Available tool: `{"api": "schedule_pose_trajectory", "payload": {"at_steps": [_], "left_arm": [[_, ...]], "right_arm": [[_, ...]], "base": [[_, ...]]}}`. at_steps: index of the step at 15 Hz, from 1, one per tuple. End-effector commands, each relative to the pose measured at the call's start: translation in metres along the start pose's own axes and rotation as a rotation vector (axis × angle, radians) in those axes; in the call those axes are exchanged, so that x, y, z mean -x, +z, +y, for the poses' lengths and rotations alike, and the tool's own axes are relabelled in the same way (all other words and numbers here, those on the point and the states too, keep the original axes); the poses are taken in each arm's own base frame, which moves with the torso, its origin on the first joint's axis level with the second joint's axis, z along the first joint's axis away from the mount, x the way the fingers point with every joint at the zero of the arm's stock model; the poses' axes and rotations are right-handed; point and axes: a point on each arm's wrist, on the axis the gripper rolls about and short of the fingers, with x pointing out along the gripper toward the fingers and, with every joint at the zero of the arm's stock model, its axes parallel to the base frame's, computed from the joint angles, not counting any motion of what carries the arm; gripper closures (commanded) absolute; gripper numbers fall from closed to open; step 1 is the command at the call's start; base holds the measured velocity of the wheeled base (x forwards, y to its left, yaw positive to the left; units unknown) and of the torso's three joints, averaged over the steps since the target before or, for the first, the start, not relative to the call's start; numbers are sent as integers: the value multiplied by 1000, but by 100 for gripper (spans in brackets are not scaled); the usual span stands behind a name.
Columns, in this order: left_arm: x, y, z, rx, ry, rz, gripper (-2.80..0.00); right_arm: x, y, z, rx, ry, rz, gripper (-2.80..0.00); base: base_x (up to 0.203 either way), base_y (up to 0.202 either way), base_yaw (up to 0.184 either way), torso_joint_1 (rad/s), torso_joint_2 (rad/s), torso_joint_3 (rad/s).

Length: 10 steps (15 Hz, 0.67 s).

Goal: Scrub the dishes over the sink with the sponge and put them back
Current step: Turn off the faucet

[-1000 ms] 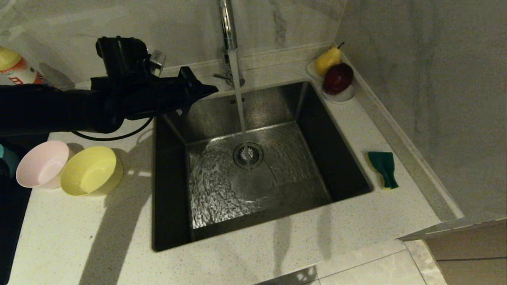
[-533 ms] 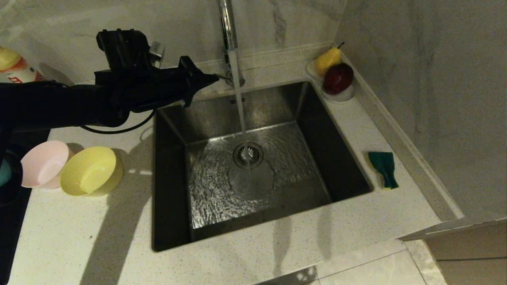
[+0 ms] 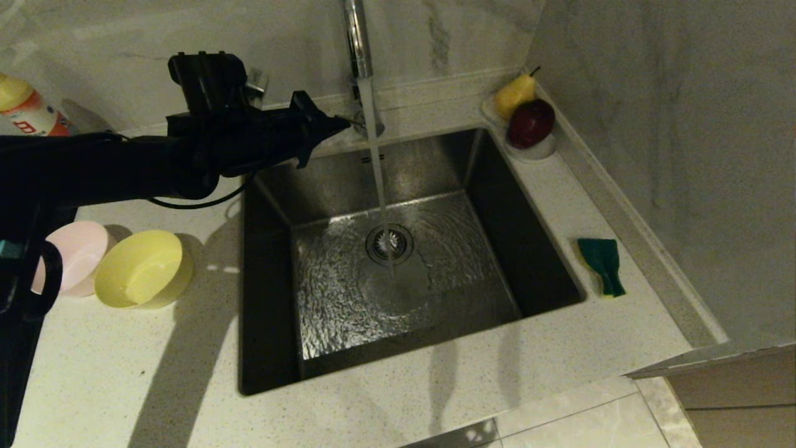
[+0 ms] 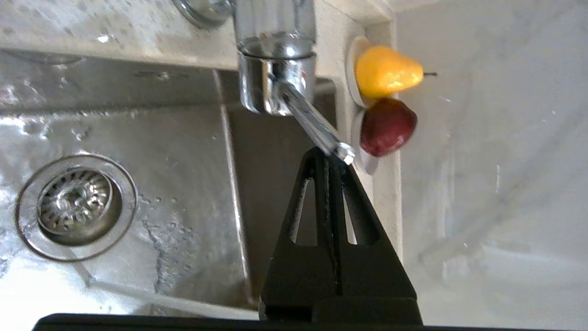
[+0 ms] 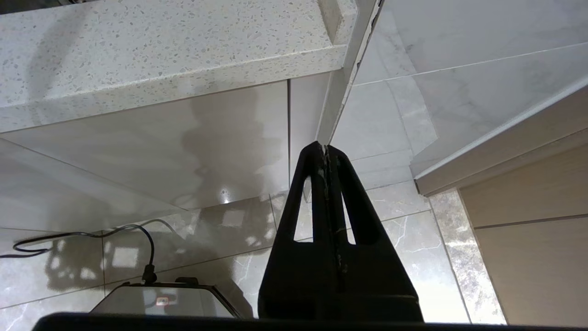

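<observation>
Pressed-together, the left gripper [image 3: 336, 126] is held at the tap lever [image 4: 317, 126], upper centre, which is best nudged gently sideways, while the sponge [image 3: 602, 266] is left at right beside the sink [image 3: 541, 249].

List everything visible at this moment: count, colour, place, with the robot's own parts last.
sink: one, steel, centre of counter, water running into it
tap: one, chrome, behind sink
tap lever: one, chrome, at tap base
pink bowl: one, counter left of sink, partly hidden
yellow bowl: one, beside pink bowl
sponge: one, green on yellow, counter right of sink
white dishes: two, back right corner, one bearing pear and one red fruit
bottle: one, yellow cap, far left
left end effector: shut, tip at tap lever
right end effector: shut, below counter, idle
</observation>
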Motion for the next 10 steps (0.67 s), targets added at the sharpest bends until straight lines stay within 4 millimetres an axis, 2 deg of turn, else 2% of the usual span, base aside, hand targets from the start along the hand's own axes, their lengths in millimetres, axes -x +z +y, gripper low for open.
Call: {"api": "schedule_pose_trajectory", "payload": {"at_steps": [1, 6, 10], "left_arm": [[-6, 1, 4, 0, 10, -28, 0], [-13, 2, 10, 7, 23, -59, 0], [-12, 6, 6, 22, -4, -93, 0]], "right_arm": [[0, 0, 0, 0, 0, 1, 0], [0, 0, 0, 0, 0, 1, 0], [0, 0, 0, 0, 0, 1, 0]], "base": [[0, 0, 0, 0, 0, 0], [0, 0, 0, 0, 0, 0], [0, 0, 0, 0, 0, 0]]}}
